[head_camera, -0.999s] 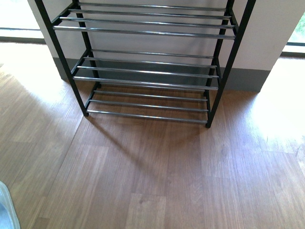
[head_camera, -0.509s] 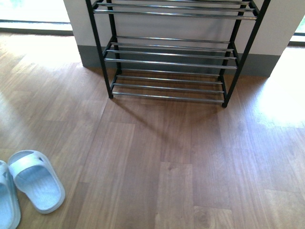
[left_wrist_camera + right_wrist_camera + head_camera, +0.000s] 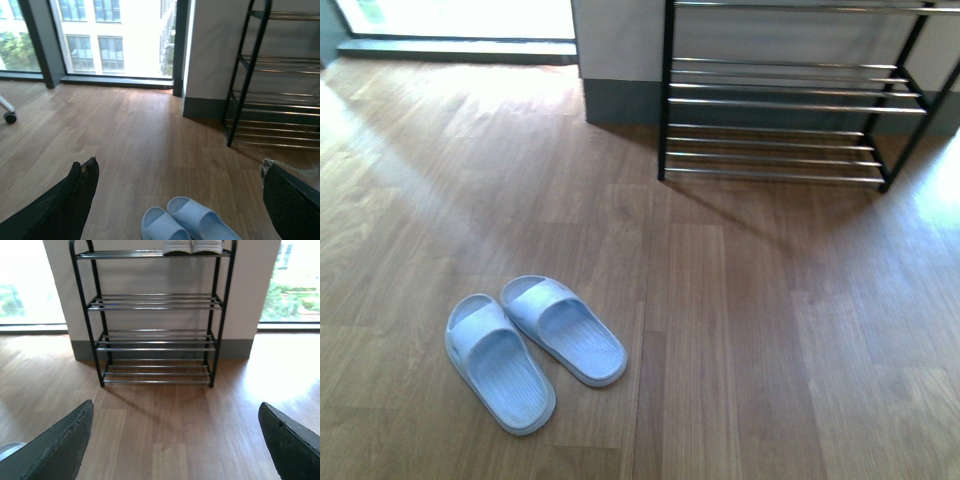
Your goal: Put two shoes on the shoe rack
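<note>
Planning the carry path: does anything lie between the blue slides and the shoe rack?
No: the front view shows only bare wooden floor between the pale blue slides and the shoe rack; the left wrist view agrees.

I see wood-plank flooring (image 3: 740, 330) in a warm brown finish. A white wall (image 3: 150, 275) carries a grey skirting band (image 3: 620, 102). Large windows (image 3: 112, 37) with dark frames admit strong daylight, which produces bright patches on the floor. A caster wheel (image 3: 9, 116) rests near the glass.
</note>
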Robot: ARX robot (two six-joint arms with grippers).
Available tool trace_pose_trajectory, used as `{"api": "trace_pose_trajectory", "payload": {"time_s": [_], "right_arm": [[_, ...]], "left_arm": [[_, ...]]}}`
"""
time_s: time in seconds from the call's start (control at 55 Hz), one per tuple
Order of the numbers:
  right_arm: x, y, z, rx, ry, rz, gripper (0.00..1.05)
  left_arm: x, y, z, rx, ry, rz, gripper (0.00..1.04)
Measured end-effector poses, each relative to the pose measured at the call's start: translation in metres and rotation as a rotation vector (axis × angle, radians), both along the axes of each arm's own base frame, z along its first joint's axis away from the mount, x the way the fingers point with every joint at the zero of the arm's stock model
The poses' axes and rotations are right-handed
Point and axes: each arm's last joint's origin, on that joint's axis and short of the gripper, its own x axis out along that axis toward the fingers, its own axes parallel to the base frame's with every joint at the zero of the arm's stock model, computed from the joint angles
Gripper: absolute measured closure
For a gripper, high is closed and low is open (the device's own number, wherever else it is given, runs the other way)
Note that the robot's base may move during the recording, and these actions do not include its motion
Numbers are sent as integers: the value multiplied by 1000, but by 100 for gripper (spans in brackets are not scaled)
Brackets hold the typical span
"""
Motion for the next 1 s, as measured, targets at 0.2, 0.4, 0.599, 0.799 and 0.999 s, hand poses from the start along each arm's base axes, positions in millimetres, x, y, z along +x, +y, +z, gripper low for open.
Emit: {"api": "trace_pose_trajectory", "payload": {"time_s": [0.2,0.4,0.599,0.799,0.999], "right_arm": [[0,0,0,0,-1,-2,9],[0,0,0,0,0,9,9],[0,0,0,0,0,8,9],[0,0,0,0,0,8,9],[0,0,0,0,0,5,9]], "left_arm": [[0,0,0,0,0,2,9],[0,0,0,0,0,6,9],[0,0,0,0,0,6,9],[0,0,0,0,0,6,9],[0,0,0,0,0,4,9]]}}
